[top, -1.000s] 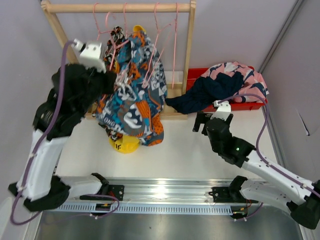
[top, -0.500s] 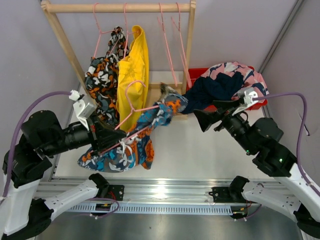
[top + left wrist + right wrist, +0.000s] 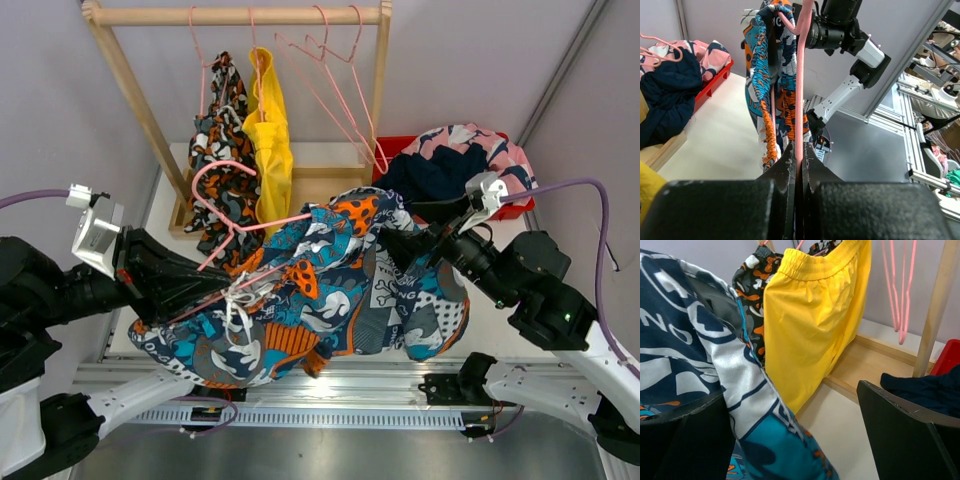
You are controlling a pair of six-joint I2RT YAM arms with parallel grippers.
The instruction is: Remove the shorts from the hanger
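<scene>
while my left gripper (image 3: 799,151) is clamped tight on the wire of a pink hanger (image 3: 800,90), the blue-orange-white print shorts (image 3: 340,290) are draped on that hanger, off the wooden rack (image 3: 240,15) and held up in front of it above the table (image 3: 715,130). the cloth spreads wide between my two arms, one end bunched near my left fingers, the other reaching across to my right side. in the left wrist view the hanger wire runs straight up from between my closed fingers, with the shorts hanging just beside it.

my right gripper (image 3: 790,395) is spread as wide as it goes and grips nothing; a fold of the print shorts lies between its fingers, against the left one.

on the rack the yellow shorts (image 3: 270,150) and the camouflage shorts (image 3: 222,160) hang side by side, touching. to my right, the navy shorts (image 3: 440,175) and the pink shorts (image 3: 480,145) lie heaped together in a red bin (image 3: 395,147), the navy pair spilling over its near edge.
</scene>
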